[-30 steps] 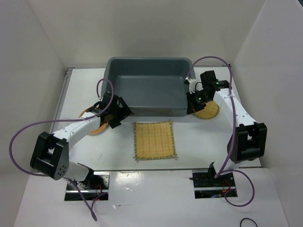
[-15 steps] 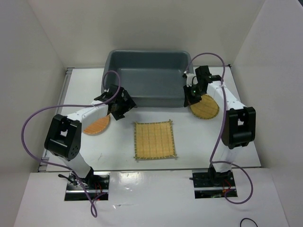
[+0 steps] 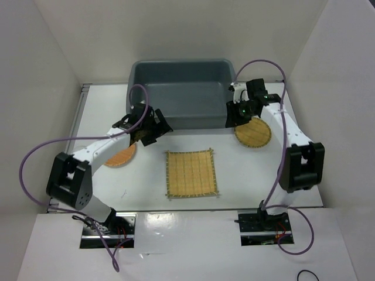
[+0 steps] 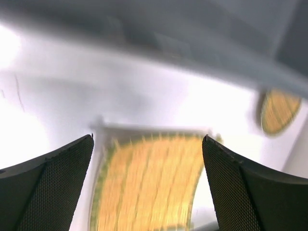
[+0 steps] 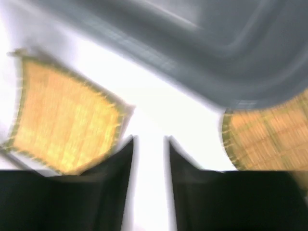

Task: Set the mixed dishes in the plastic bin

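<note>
I see all 3 mats flat on the tabletop (image 3: pixel 140 178), outside the plastic bin (image 3: pixel 176 63): square yellow mat (image 3: pixel 190 174) in front, round yellow mat (image 3: pixel 253 133) right, round orange-brown mat (image 3: pixel 120 156) left. My left hand (image 4: pixel 147 137) gapes empty; right hand (image 5: pixel 150 139) narrowed, empty. They look light and thin; I'd pinch an edge

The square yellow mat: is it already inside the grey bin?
No, the square yellow mat lies on the white table, outside the grey bin.
</note>
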`<state>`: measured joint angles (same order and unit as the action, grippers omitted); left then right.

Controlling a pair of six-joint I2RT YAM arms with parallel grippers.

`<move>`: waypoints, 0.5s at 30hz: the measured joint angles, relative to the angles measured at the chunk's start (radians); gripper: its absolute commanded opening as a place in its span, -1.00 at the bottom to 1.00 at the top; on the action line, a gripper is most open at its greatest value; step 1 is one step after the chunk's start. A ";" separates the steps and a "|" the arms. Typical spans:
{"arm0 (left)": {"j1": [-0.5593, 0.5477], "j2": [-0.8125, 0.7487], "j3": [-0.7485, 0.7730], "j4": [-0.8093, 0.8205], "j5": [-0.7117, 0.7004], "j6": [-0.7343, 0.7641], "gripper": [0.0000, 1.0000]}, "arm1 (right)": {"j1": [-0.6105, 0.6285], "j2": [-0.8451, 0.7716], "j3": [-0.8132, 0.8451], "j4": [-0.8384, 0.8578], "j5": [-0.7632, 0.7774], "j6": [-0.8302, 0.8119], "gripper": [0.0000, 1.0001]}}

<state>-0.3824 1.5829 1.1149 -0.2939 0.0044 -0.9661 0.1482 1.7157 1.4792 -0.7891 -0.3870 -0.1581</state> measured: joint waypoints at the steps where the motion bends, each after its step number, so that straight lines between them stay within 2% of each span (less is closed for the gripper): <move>1: -0.013 -0.042 -0.029 -0.001 0.006 0.001 1.00 | 0.000 -0.053 -0.035 0.000 -0.021 -0.012 0.12; 2: -0.027 -0.084 -0.056 -0.005 0.013 0.000 1.00 | 0.000 -0.100 -0.066 -0.004 -0.038 -0.019 0.33; 5: -0.080 -0.222 -0.156 -0.002 0.042 -0.007 1.00 | 0.000 -0.238 -0.150 -0.011 -0.082 -0.044 0.55; 7: -0.122 -0.285 -0.222 0.007 0.063 -0.023 1.00 | -0.003 -0.295 -0.194 -0.013 -0.106 -0.053 0.57; 10: -0.181 -0.300 -0.309 0.017 0.080 -0.046 1.00 | -0.011 -0.313 -0.237 -0.016 -0.138 -0.059 0.58; 14: -0.251 -0.222 -0.380 0.028 0.087 -0.061 1.00 | -0.022 -0.305 -0.296 -0.018 -0.169 -0.061 0.55; 15: -0.262 -0.209 -0.393 0.035 0.087 -0.061 1.00 | -0.022 -0.305 -0.312 -0.018 -0.177 -0.062 0.28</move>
<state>-0.6449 1.3739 0.7216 -0.2588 0.0914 -1.0275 0.1261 1.4105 1.1671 -0.8074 -0.5636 -0.2203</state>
